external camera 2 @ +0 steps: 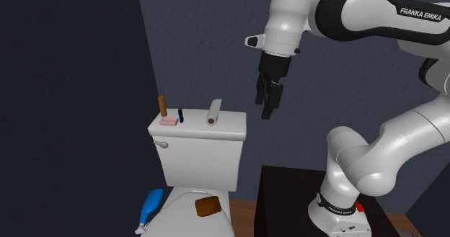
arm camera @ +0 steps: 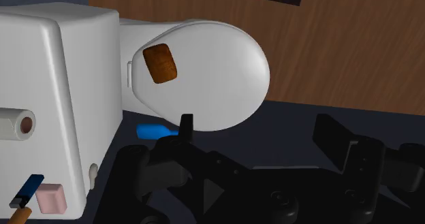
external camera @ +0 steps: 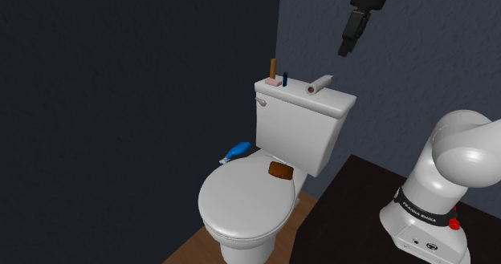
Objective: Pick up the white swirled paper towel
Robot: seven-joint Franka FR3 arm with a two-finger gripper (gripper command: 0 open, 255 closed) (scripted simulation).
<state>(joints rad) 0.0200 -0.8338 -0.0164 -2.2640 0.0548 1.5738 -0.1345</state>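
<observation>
The paper towel roll [external camera: 319,83] [external camera 2: 213,112] is pale with a brown core and lies on its side on the white toilet tank lid [external camera: 337,103] [external camera 2: 229,130]. My black gripper [external camera: 347,46] [external camera 2: 268,106] hangs in the air above and beyond the tank's edge, off to the shoulder view's right of the roll, clear of it. In the wrist view the roll [arm camera: 17,124] rests on the tank [arm camera: 68,73], well off to the side of the gripper [arm camera: 259,131]. The fingers stand apart with nothing between them.
Also on the tank lid: a brown cylinder [external camera: 273,68], a pink block [external camera: 274,83] and a small dark blue item [external camera: 285,79]. A brown sponge [external camera: 279,171] lies on the toilet seat lid [external camera: 241,206], with a blue bottle [external camera: 236,152] beside the bowl. Dark walls close behind.
</observation>
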